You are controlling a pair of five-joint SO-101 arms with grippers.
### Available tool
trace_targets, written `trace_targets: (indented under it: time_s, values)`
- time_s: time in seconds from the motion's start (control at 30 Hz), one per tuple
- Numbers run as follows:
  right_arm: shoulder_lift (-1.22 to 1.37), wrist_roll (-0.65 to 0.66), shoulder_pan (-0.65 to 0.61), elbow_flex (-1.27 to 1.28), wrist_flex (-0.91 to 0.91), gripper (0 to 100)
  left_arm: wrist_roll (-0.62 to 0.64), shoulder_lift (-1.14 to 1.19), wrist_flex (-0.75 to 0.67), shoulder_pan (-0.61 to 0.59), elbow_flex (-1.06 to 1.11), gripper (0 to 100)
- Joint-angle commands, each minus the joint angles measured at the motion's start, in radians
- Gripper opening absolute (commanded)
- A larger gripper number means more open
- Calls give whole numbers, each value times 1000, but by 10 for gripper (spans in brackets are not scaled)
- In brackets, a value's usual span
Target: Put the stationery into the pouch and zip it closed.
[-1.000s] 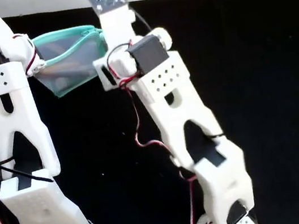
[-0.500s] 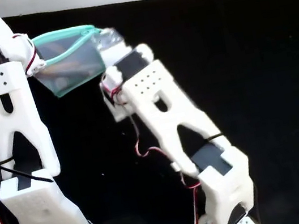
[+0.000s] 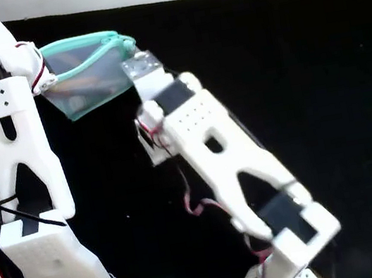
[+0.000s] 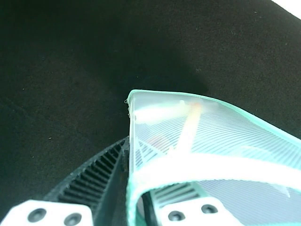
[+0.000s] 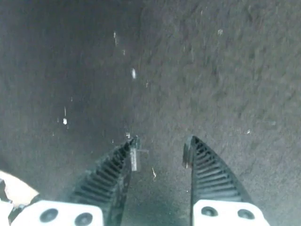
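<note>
While the pouch is sitting near the far left corner of the desk, the left gripper is pinching it by one edge, fingers clamped on either side of the wall. Whether it is hanging clear of the desk or resting on it, I cannot tell.

It is showing as a clear, ribbed sleeve edged in teal. In the high view its mouth is gaping in a loop rather than lying flat. Stationery is lying inside as pale sticks, one of them orange-tinged, blurred by the plastic.

Judging from that, the filling is looking finished or close to it, and the closing is the step in hand, not yet done. The right gripper is hovering over bare desk just beside the pouch, jaws parted and carrying nothing. The next move is calling for it to take the mouth at one end and draw it shut along the teal edge while the left is bracing the pouch.
</note>
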Motion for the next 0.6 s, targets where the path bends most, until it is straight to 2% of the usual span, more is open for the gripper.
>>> trace_targets:
  time_s: [0.0,0.1,0.2,0.57]
  values:
    - [-240,-2,-10,237,-171,154,-5,59,-6,-35,2,7]
    - [-363,2,2,403,-390,154,-5,59,-6,-33,4,7]
    - [-381,2,19,496,-601,154,-5,59,-6,-33,4,7]
    - [-375,3,25,648,-1073,155,-5,59,-6,-33,4,7]
